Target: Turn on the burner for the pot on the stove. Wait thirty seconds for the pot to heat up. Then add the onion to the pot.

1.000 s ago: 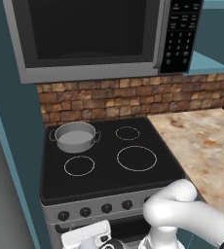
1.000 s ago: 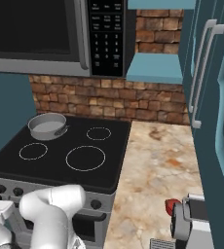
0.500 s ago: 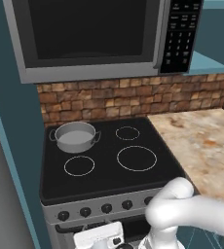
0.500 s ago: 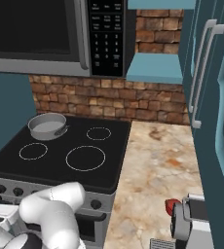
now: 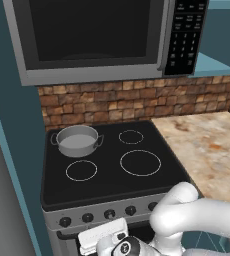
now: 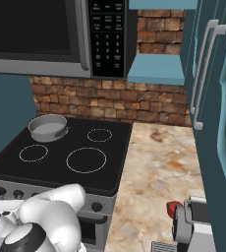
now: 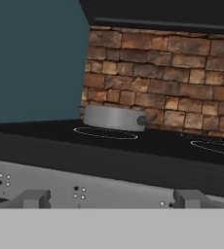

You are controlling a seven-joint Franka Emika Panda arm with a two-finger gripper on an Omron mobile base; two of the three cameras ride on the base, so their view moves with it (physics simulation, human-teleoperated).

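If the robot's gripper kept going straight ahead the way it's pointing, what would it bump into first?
Most likely the stove's grey front panel, between two knobs. The open gripper faces it low down, with the pot farther back on the cooktop. Depth is hard to judge.

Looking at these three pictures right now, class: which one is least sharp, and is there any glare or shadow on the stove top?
Hand view: softest, the pot and bricks slightly blurred. Left base view: crisp, the black stove top flat, without glare or visible shadow. Right base view: crisp and evenly lit.
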